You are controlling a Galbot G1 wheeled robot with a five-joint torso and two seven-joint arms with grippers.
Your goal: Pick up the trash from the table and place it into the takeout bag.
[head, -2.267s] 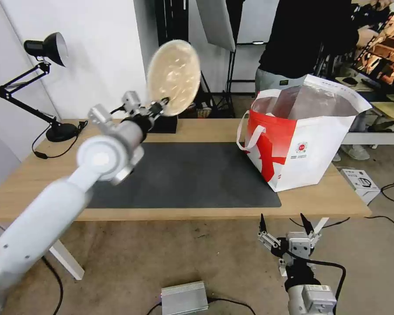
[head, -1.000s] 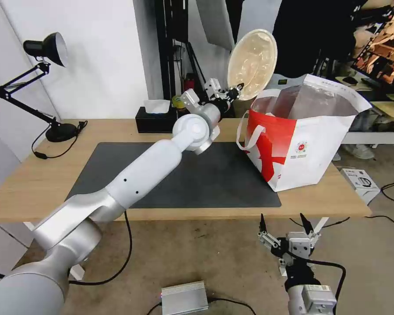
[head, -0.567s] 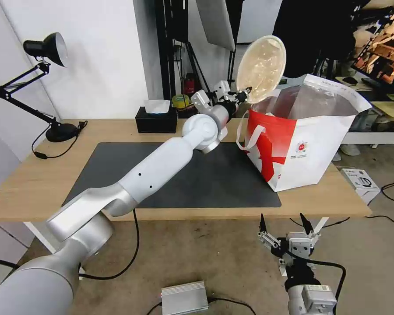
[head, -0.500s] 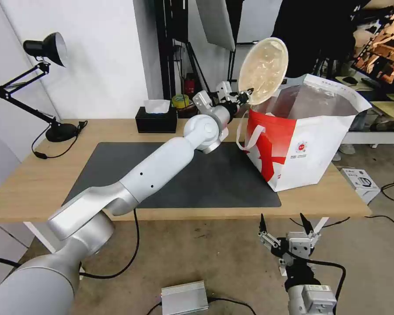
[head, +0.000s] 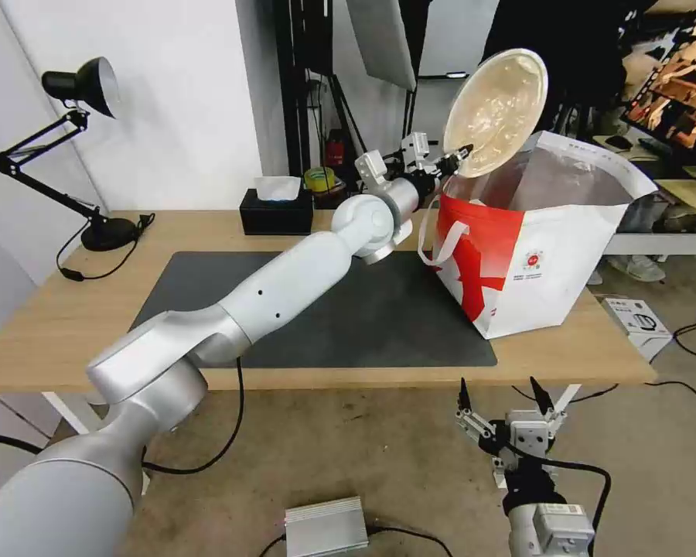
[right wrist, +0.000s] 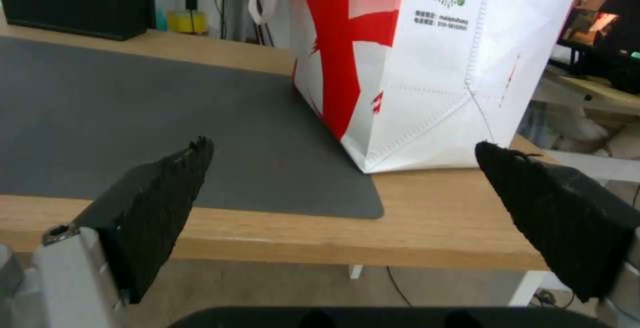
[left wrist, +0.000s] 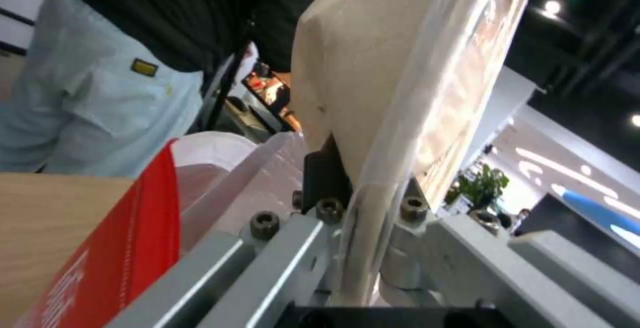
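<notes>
The left end effector (head: 458, 151) is raised above the far side of the bench (head: 54, 309), just beside the near-left rim of the takeout bag (head: 549, 263). Its fingers are pressed onto the lower rim of the beige bowl (head: 496, 110); the left wrist view shows the bowl's edge (left wrist: 373, 118) clamped between the two jaws.

The bowl is carried on edge, not level. Its broad face tilts toward the head camera, and its long axis rises from the pinch point up and to the right. Most of the bowl stands above the end effector, and its upper part leans over the open mouth of the bag. The lower rim, where it is held, sits at about the height of the bag's near-left edge. The bowl is not yet inside the bag, and no contact between bowl and bag can be confirmed.

Judgement: the placement turns on this offset. The foil-lined opening lies to the right of and below the bowl, so the pinch point has to clear the bag's rim before release.

The right end effector (head: 496, 396) is parked low, in front of the bench's near edge, with its fingers spread wide and holding nothing. It faces the bag's front (right wrist: 427, 68) and the dark mat (right wrist: 133, 108).
</notes>
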